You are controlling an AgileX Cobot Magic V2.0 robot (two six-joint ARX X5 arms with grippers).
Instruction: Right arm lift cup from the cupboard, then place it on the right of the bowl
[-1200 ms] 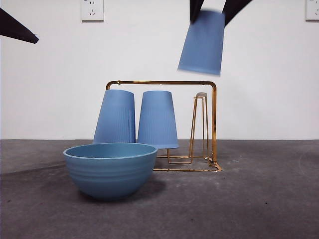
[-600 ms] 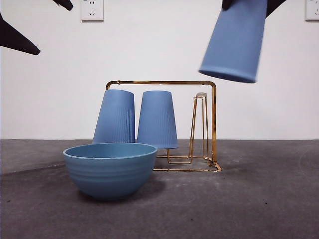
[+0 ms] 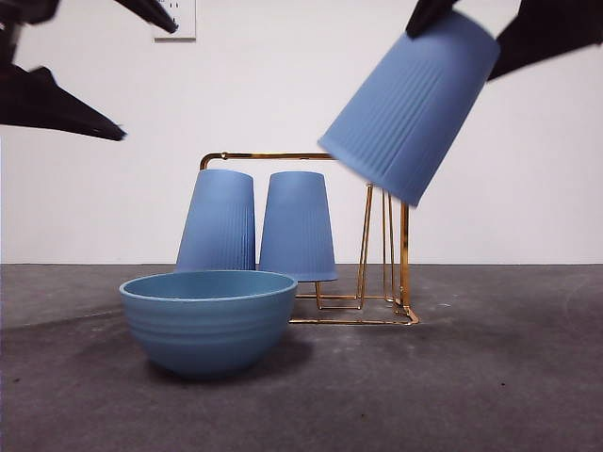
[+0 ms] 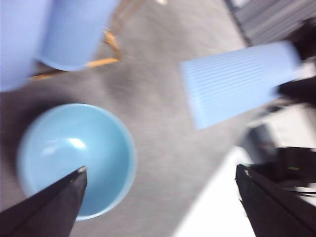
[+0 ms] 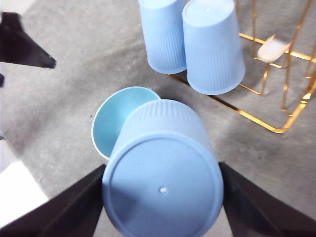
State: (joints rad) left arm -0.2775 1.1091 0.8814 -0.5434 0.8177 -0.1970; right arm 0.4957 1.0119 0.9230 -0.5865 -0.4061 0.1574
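Note:
My right gripper [image 3: 455, 49] is shut on a ribbed light-blue cup [image 3: 410, 105], high at the upper right of the front view. The cup is tilted, mouth toward the lower left, in front of the gold wire cupboard [image 3: 264, 155] and clear of it. In the right wrist view the cup [image 5: 163, 173] fills the space between my right gripper [image 5: 163, 180] jaws, with the blue-teal bowl [image 5: 116, 121] partly hidden beneath it. The bowl [image 3: 207, 320] stands in front of the cupboard's left part. My left gripper [image 3: 149, 83] hangs open at the upper left; in its wrist view the left gripper [image 4: 160, 170] is above the bowl [image 4: 74, 158].
Two more blue cups [image 3: 219, 221] [image 3: 299, 226] stand upside down on the cupboard's pegs, behind the bowl. An empty looped peg [image 3: 379, 235] is at the cupboard's right end. Grey table [image 3: 490, 377] lies to the right of the bowl.
The held cup has swung from nearly upright to strongly tilted and now looks larger and lower. The left gripper has come further into view at the upper left.

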